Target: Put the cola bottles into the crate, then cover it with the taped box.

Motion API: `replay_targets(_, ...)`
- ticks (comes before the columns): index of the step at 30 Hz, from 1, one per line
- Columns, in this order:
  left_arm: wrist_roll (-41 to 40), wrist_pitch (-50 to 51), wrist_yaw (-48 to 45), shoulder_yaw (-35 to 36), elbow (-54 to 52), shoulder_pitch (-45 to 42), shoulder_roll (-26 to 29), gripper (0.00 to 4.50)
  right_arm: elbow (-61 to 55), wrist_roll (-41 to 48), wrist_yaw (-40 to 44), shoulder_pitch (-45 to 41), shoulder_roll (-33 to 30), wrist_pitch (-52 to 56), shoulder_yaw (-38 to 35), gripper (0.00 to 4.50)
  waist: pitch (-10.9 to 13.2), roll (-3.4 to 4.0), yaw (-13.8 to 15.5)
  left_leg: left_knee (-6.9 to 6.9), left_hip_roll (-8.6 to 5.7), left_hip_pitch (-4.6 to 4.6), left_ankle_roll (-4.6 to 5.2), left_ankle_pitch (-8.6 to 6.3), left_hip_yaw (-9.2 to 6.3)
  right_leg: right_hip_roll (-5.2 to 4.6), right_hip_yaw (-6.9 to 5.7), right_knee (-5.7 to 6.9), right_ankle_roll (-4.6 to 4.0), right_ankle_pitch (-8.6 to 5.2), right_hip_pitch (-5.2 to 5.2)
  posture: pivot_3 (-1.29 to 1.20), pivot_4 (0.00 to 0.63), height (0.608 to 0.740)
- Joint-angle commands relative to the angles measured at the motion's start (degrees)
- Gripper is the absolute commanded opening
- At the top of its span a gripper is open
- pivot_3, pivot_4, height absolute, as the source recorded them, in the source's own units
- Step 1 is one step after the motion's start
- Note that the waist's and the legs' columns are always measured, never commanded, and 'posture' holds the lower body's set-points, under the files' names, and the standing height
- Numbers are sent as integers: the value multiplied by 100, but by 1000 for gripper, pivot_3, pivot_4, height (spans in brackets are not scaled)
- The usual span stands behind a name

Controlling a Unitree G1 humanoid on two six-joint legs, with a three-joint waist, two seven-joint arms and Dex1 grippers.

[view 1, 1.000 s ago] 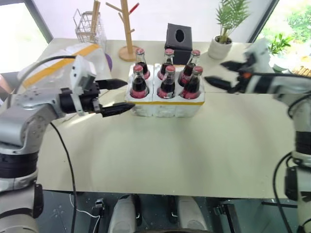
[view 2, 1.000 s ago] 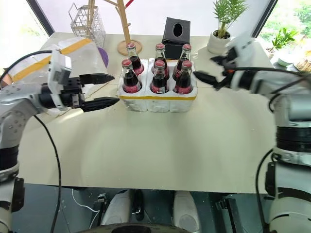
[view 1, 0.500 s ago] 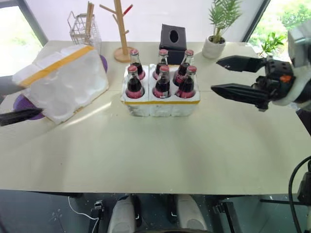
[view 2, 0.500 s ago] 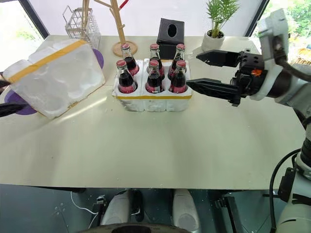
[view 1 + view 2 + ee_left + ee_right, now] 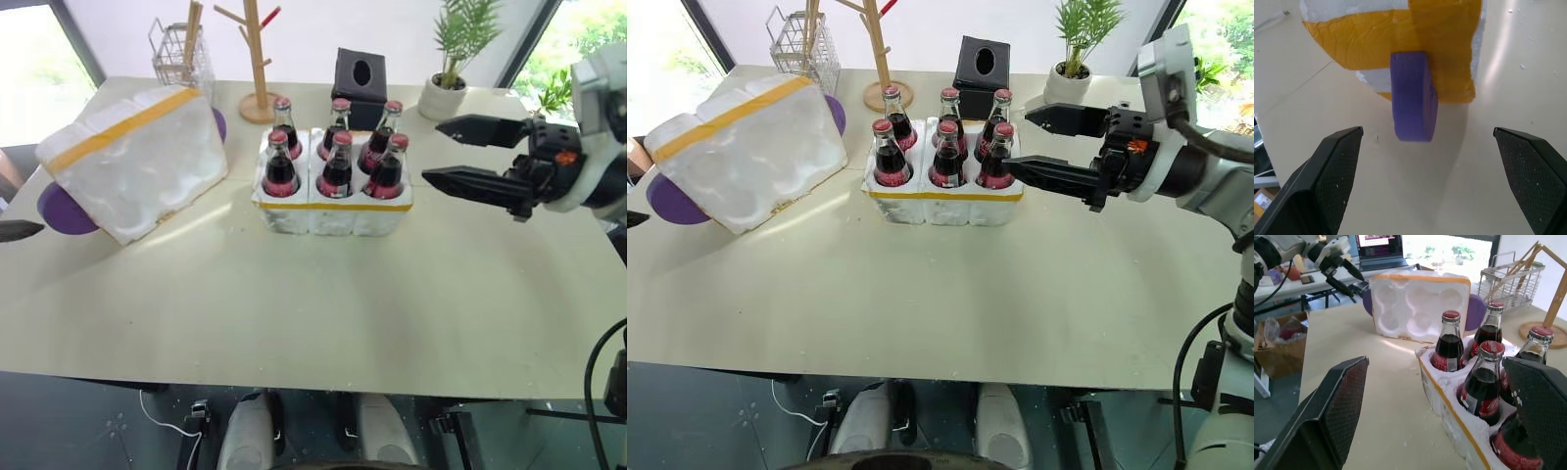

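The six cola bottles (image 5: 335,152) already stand in the wells of the crate (image 5: 333,209), centre of the frame a little above the middle, so what is left, by my reading, is lifting the taped box (image 5: 132,162) over them. That box lies tipped on its side at the upper left of the head view, its hollow side facing the crate, and it has purple discs (image 5: 1413,95) fixed to its two ends. The likely trouble starts there: the foam is light and smooth, so a two-sided squeeze could let it slip or crumble at the rim. A lopsided lift could swing its edge into the red caps and topple a bottle. Lowering the box off-centre could jam its inner pockets on the bottle necks. The right gripper (image 5: 446,153) hovers at the right of the frame, level with the crate's far rows, jaws spread wide, holding nothing and clear of the nearest bottle. The left gripper (image 5: 1427,169) sits at the far left edge, fingers wide apart, empty, aimed at the box's taped end and the disc, touching neither.
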Motion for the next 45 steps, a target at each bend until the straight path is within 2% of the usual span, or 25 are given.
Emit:
replay_targets(1,541,-230,333,-337,665,-648,-170,4500,-170,194,-71,-18,-188,9,-310,4476,2,-5,-21,0,1,0,0,0,0,0,0,0,0,0,-1,0,150,740)
replay_targets(8,1029,-284,952,-596,1275,-1242,-677,4500,-226,322,-246,171,-354,61,-505,4476,7,-19,-38,0,6,0,5,-2,-3,3,1,3,0,0,-4,0,150,740)
replay_targets(13,1180,-255,1451,-601,1422,-1303,-921,4500,-363,477,-413,330,-397,107,-638,4476,5,-25,-21,1,6,-1,5,-2,-4,1,1,5,0,0,-3,0,150,740)
replay_targets(14,1195,-258,1541,-582,1439,-1290,-953,3956,-386,522,-444,351,-405,120,-668,4500,5,-25,-20,2,6,-1,5,-2,-4,1,1,4,0,0,-3,0,150,740)
replay_targets(16,1163,-229,1713,-496,1469,-1285,-1021,3231,-444,587,-474,407,-444,140,-706,4500,5,-26,-20,2,5,-1,5,-2,-5,0,1,5,0,0,-3,0,150,740)
replay_targets(21,1149,-202,1865,-427,1493,-1224,-1102,602,-477,822,-462,531,-590,227,-784,4500,5,-27,-18,2,5,0,5,-2,-6,1,0,7,0,0,-3,0,150,740)
replay_targets(22,1158,-212,1865,-424,1490,-1211,-1105,338,-465,888,-463,552,-620,274,-800,4500,5,-27,-15,3,5,1,5,-2,-6,1,0,9,0,0,-2,0,150,740)
replay_targets(27,996,-437,1837,-239,1404,-1307,-1042,309,-599,727,-557,706,-706,91,-824,4500,3,-31,-16,5,5,1,5,-2,-7,1,0,9,0,0,-1,0,150,740)
replay_targets(33,728,-1541,2135,63,904,-1638,-1111,309,-596,754,-510,1094,-807,106,-1124,4500,7,-49,0,5,5,-2,5,-2,-8,0,0,8,1,0,-1,0,150,740)
replay_targets(35,520,-1939,2021,161,431,-1749,-1315,309,-599,821,-340,1358,-897,179,-1319,4500,5,-54,48,6,4,-5,5,-2,-10,-1,-2,8,1,0,0,0,150,740)
replay_targets(39,421,-2268,2590,195,-759,-1828,-1798,309,-608,811,-278,1740,-927,129,-1557,4500,1,-60,124,13,3,0,5,-2,-12,-2,-2,5,3,1,12,0,150,740)
replay_targets(45,931,-2279,3503,-141,-2705,-1487,-2401,309,-522,764,-420,1920,-852,74,-1637,4500,1,-59,102,17,1,8,6,-2,-15,2,0,7,10,5,20,0,150,740)
